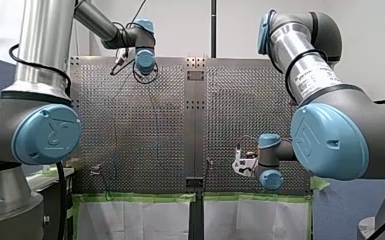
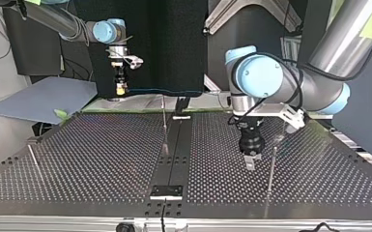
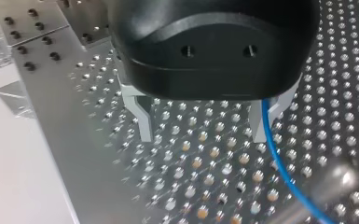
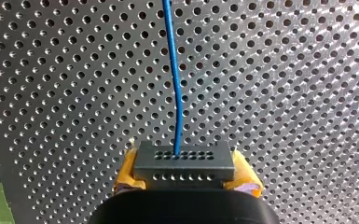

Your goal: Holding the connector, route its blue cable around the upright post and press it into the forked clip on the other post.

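Right hand (image 4: 186, 173) clamps the grey rectangular connector (image 4: 185, 161), left hand (image 3: 203, 123) spread apart; tension may tear its thin blue cable (image 4: 175, 93) out.

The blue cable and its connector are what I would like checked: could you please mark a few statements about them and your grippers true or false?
1. My right gripper is shut on the grey connector, between yellow pads. True.
2. The blue cable leaves the connector and runs ahead over the perforated table. True.
3. My left gripper is clamped on the cable. False: its fingers stand apart, and the cable passes by one of them.
4. The connector lies loose on the table. False: it is held in my right gripper.
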Available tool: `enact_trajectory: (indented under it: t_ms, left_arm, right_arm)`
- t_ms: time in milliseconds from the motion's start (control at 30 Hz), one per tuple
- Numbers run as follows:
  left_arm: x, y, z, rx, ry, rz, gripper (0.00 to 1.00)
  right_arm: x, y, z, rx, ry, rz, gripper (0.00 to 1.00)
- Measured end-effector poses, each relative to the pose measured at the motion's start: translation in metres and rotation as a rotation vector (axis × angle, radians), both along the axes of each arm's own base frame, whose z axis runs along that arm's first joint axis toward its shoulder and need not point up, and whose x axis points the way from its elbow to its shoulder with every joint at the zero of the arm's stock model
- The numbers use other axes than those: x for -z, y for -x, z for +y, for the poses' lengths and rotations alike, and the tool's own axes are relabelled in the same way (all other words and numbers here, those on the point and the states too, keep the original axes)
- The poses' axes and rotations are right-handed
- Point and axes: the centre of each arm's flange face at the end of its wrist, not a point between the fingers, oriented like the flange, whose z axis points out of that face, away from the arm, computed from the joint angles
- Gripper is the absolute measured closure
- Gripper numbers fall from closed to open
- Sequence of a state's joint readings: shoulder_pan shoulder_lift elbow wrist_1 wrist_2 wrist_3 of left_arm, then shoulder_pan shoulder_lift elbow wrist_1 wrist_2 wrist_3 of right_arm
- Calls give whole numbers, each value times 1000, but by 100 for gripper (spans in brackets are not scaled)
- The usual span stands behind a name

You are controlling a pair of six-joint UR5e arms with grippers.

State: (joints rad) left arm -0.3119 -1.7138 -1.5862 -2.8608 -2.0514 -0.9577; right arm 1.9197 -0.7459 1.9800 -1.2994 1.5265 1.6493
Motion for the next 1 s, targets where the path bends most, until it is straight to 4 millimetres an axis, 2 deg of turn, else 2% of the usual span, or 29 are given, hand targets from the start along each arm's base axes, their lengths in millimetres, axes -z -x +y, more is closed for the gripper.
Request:
enact_trajectory:
  t_ms: [167, 367, 833, 1000]
  left_arm:
    - [12, -2, -8, -18, 13, 34, 1]
    - [12, 1, -13, -42, 60, 28, 1]
    - [-20, 6, -18, -115, 184, -12, 1]
    - [-21, 6, -19, -134, 222, -21, 1]
  right_arm:
    - [0, 0, 0, 0, 1, -1, 71]
    - [0, 0, 0, 0, 4, -1, 71]
    - [-1, 1, -1, 2, 6, -3, 71]
    - [-1, 1, -2, 3, 10, -6, 71]
